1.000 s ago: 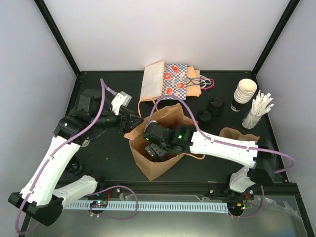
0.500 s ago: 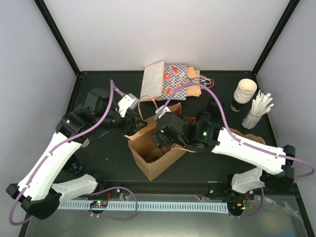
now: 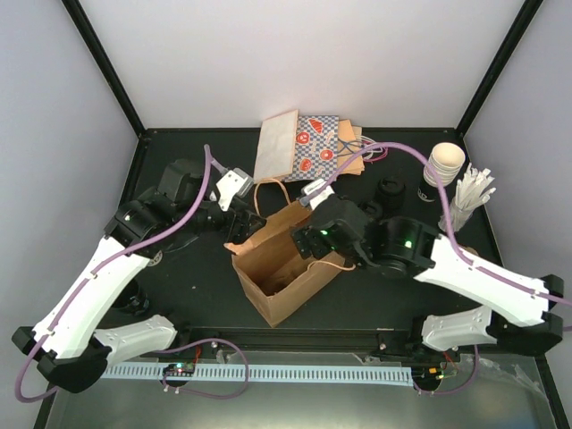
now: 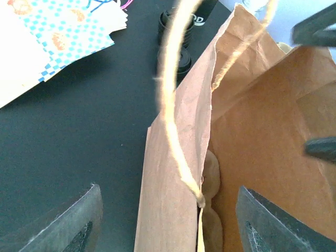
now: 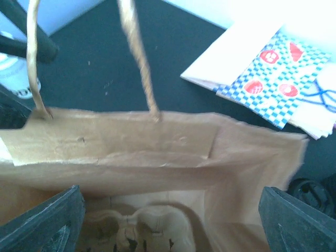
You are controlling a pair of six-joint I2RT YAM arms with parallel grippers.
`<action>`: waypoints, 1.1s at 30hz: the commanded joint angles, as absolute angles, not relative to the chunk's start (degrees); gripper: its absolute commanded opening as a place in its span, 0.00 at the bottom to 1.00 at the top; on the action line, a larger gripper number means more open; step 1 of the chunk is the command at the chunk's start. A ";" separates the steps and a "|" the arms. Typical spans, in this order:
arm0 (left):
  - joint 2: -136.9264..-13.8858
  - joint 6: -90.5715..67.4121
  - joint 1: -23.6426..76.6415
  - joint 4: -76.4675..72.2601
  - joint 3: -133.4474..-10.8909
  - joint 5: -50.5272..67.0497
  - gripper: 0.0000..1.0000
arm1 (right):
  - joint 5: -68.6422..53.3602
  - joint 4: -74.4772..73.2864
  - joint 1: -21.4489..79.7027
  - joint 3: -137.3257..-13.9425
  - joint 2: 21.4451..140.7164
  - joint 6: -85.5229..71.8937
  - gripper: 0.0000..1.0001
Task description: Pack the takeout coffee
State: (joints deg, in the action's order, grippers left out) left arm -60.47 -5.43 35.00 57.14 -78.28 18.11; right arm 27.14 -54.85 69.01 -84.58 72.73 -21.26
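A brown paper bag (image 3: 288, 304) stands open at the table's middle, its twine handles (image 4: 169, 94) raised. In the right wrist view a pale, blurred shape (image 5: 152, 228) rests on the bag's floor. This is not the takeout coffee. My left gripper (image 3: 243, 223) is open at the bag's left rim, with the bag wall (image 4: 173, 178) and a handle end between its fingers (image 4: 79, 226), untouched by either. My right gripper (image 3: 309, 239) hangs open and empty over the bag's mouth (image 5: 157, 157).
Flat checkered paper bags (image 3: 308, 147) lie at the back. Loose black lids (image 3: 391, 189), a stack of paper cups (image 3: 444, 165) and a holder of white stirrers (image 3: 466, 201) stand at the back right. Black frame bars rise at both back corners.
My right gripper has risen out of the bag and drawn back to the right, empty. My left gripper has stayed at the bag's left rim. The bag stands about as tall as before.
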 commanded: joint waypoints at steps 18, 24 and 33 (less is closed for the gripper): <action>-69.90 -1.16 39.22 61.66 -84.29 14.65 0.01 | 34.60 -58.76 58.17 -79.39 58.52 -21.84 0.93; -71.19 5.83 39.52 61.35 -88.70 8.74 0.02 | 28.92 -59.35 54.85 -76.69 57.06 -23.25 0.94; -72.29 16.01 41.28 60.08 -89.84 2.08 0.02 | 26.48 -58.50 54.67 -73.50 54.50 -24.23 0.94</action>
State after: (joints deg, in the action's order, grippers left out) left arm -72.27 9.82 39.55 61.06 -89.19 7.01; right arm 28.12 -59.16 54.96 -74.91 55.90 -23.18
